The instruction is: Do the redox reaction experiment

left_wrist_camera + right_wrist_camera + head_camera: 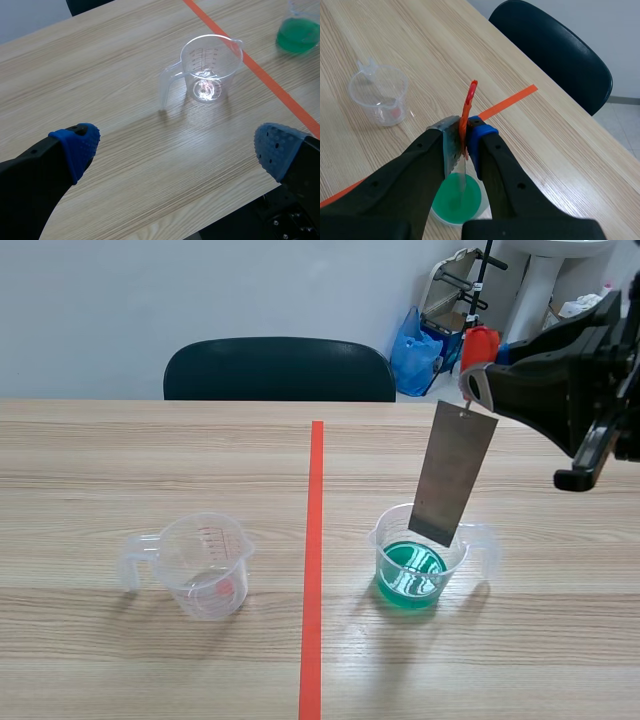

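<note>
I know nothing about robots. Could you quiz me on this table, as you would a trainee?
1. True or false: the left gripper is open and holds nothing.
2. The right gripper grips an orange clip with a metal strip hanging over a cup. Its liquid is: A red, B green, C blue.
3. On which arm's side of the tape line stands the other cup?
Key: 1 true; 2 B; 3 the left arm's.

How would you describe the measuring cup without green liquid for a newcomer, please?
Find the orange-red tape line down the wooden table. Left of it in the scene view stands a clear measuring cup. Unlike the cup across the line, it holds no green liquid and no metal strip hangs over it.
</note>
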Controlling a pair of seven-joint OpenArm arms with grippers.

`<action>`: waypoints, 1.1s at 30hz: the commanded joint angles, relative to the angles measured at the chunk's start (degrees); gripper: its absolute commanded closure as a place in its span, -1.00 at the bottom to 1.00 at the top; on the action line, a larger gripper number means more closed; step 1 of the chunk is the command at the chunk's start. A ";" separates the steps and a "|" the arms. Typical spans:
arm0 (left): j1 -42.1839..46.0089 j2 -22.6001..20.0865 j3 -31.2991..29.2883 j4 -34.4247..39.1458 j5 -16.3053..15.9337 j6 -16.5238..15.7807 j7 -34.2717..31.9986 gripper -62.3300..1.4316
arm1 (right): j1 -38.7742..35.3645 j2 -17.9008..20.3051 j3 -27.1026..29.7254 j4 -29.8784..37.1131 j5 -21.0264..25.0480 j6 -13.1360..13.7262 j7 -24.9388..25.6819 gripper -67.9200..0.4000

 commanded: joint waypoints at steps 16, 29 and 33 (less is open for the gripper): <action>0.07 0.24 0.17 0.46 -0.59 -0.15 -1.27 -1.00 | 0.83 0.28 0.44 0.37 0.61 -0.37 2.56 0.97; 0.07 0.26 0.17 0.46 -0.61 -0.15 -1.27 -1.00 | 0.83 0.28 0.44 0.37 0.61 -0.37 2.47 0.97; 0.07 0.26 0.17 0.46 -0.61 -0.15 -1.27 -1.00 | 0.83 0.28 0.44 0.37 0.59 -0.37 2.49 0.97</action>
